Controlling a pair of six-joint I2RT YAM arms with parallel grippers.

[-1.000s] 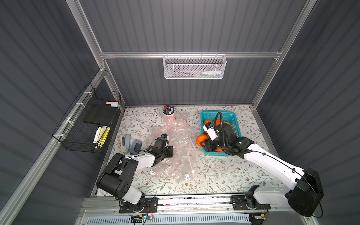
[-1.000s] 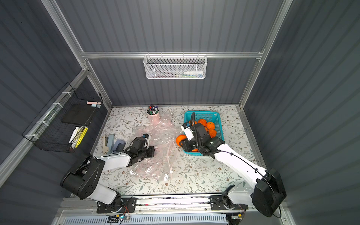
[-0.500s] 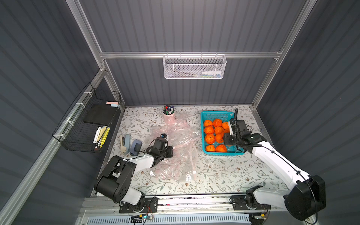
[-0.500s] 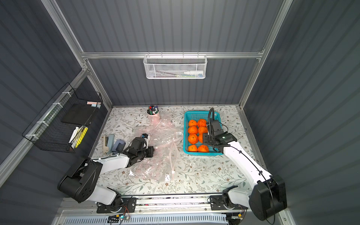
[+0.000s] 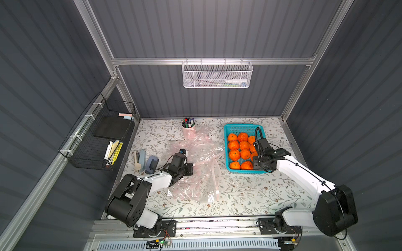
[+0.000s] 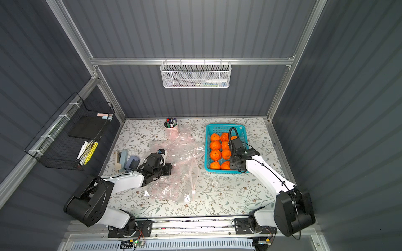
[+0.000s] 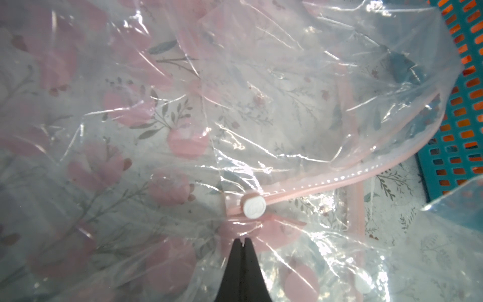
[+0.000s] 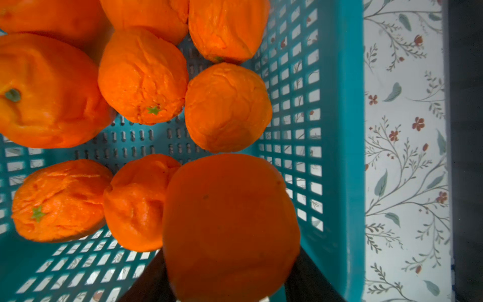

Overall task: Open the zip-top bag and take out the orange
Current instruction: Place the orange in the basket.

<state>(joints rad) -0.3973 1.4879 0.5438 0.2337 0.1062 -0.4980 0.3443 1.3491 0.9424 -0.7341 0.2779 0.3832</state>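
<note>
The zip-top bag (image 5: 202, 165) (image 6: 185, 160) lies crumpled mid-table, clear film with pink prints and a pink zip strip. My left gripper (image 5: 191, 168) (image 7: 244, 241) is shut on a fold of its film just beside the white slider (image 7: 253, 205). My right gripper (image 5: 258, 162) (image 8: 230, 261) is shut on an orange (image 8: 230, 224), its fingers on either side of the fruit. It hangs over the front right part of the teal basket (image 5: 243, 128) (image 8: 347, 130). Several other oranges (image 5: 237, 145) (image 8: 143, 75) lie in the basket.
A pink pen cup (image 5: 188, 125) stands at the back by the bag. A stapler (image 5: 139, 160) and a grey-blue hole punch (image 5: 151, 164) lie left of my left arm. A black wire rack (image 5: 102, 139) hangs on the left wall, a white mesh basket (image 5: 217, 75) on the back wall.
My right arm has carried the orange from the basket's left edge, by the bag, rightward over the basket to its front right part. The left gripper has stayed shut on the bag.
</note>
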